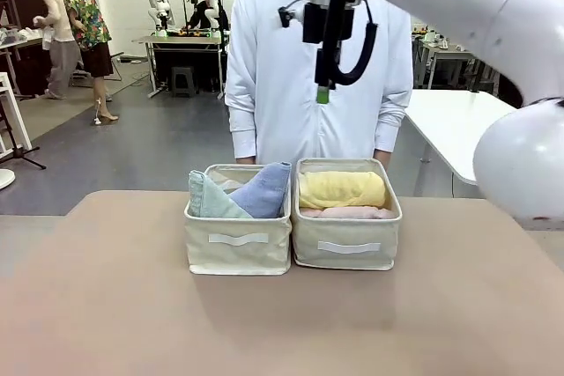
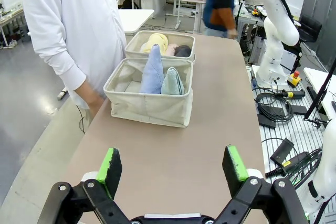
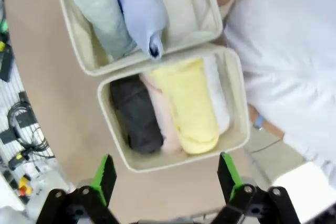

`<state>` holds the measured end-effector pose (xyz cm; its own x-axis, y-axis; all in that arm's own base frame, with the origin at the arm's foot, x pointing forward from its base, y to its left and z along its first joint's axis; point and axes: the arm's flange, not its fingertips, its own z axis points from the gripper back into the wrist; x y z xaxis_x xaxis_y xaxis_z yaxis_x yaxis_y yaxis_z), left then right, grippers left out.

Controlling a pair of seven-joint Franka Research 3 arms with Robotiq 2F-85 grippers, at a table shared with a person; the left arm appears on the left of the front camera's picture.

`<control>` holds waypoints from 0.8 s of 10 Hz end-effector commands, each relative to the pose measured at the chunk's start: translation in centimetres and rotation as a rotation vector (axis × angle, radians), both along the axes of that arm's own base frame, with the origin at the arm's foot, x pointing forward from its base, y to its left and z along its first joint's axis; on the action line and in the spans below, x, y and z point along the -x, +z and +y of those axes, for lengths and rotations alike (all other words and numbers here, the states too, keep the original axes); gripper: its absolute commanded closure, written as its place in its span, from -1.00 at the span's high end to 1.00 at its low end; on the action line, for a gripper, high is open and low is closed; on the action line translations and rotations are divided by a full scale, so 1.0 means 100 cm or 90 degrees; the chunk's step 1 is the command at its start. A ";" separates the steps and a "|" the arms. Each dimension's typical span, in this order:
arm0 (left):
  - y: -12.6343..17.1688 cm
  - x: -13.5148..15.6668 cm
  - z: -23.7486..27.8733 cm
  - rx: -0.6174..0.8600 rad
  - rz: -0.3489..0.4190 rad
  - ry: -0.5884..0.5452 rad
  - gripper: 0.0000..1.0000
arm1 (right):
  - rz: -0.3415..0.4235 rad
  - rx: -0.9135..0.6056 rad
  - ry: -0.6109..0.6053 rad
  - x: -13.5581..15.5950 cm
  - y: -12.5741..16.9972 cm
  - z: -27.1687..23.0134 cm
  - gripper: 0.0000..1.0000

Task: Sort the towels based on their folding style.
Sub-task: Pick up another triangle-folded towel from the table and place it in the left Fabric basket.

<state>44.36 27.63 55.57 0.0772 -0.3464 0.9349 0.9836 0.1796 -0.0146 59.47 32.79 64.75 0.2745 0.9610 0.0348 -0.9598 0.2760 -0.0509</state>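
Under the yellow towel [image 1: 342,188] (front view) the pink towel [image 1: 351,212] barely shows; both arms' fingers apart.

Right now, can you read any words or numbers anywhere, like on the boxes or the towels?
No readable text anywhere.
Left bin: a plain white strip on its front, no print.
Right bin: the same blank strip.
Towels, such as the yellow roll and the blue cone: no tags or print visible.
Background equipment: too small and blurred to read.

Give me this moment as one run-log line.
left bin: green-grey towel, blue towel | right bin: white, yellow, pink, dark grey rolls | left tool open, empty | right tool open, empty, above bins
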 end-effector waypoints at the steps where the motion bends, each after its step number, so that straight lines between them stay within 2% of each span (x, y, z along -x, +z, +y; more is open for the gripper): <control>1: 0.001 0.003 -0.001 -0.008 0.002 0.001 1.00 | 0.083 0.015 -0.062 0.129 -0.123 -0.096 1.00; 3: 0.001 0.003 -0.001 -0.008 0.002 0.001 1.00 | 0.110 0.037 -0.095 0.146 -0.134 -0.120 1.00; 6: 0.001 0.003 -0.001 -0.008 0.002 0.001 1.00 | 0.112 0.012 -0.172 0.186 -0.148 -0.165 1.00; 8: 0.001 0.003 -0.001 -0.008 0.002 0.001 1.00 | 0.059 -0.033 -0.229 0.221 -0.140 -0.200 1.00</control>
